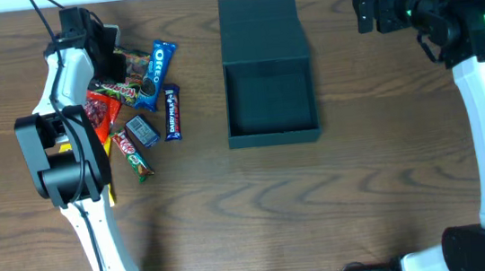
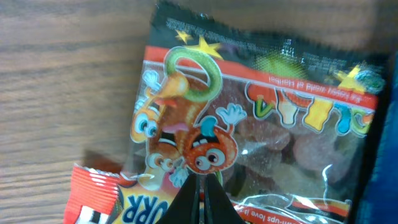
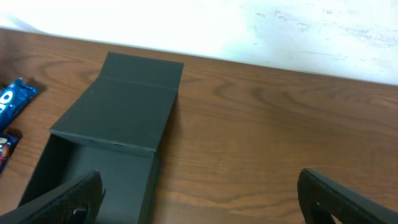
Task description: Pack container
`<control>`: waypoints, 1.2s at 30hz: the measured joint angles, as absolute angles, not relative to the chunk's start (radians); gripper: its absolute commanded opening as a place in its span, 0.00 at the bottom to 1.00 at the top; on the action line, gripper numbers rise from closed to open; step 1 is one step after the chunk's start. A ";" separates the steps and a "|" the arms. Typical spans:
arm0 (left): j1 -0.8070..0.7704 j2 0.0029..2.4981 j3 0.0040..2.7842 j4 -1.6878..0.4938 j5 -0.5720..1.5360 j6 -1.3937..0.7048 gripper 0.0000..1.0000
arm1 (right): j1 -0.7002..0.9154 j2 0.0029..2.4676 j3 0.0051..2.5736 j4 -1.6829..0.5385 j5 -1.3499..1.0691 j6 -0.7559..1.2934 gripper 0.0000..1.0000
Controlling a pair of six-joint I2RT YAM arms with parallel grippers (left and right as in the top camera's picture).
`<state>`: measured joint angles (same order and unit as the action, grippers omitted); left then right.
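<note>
Left pincer [image 2: 199,182] closed together over gummy packet [image 2: 267,124], container [image 1: 260,30] well apart to its right, right pincer [image 3: 205,208] spread wide

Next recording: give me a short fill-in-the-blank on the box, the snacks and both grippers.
The container holds ___ snacks so far. The left gripper is ___ on the gummy packet. The right gripper stands ___ near the container. In the overhead view, the Oreo packet lies ___ of the container.
Missing: no; shut; open; left.

Bright, even light; wrist close-up soft (glare on candy bag [image 2: 286,46]).
</note>
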<state>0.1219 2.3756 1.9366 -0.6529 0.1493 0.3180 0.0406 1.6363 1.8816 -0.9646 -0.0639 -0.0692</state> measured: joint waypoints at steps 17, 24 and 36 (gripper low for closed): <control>0.311 2.392 2.142 -0.828 0.405 0.210 0.59 | 0.041 1.636 1.882 -0.965 -0.064 -0.069 0.99; 0.283 2.474 2.142 -0.839 0.503 0.214 0.58 | 0.041 1.636 1.882 -0.971 -0.064 -0.057 0.99; 0.284 2.498 2.141 -0.797 0.548 0.221 0.58 | 0.041 1.636 1.882 -0.974 -0.071 -0.044 0.99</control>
<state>0.2844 2.4977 2.1414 -0.7967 0.5480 0.2214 0.0406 1.6363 1.8816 -0.9741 -0.0708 -0.0441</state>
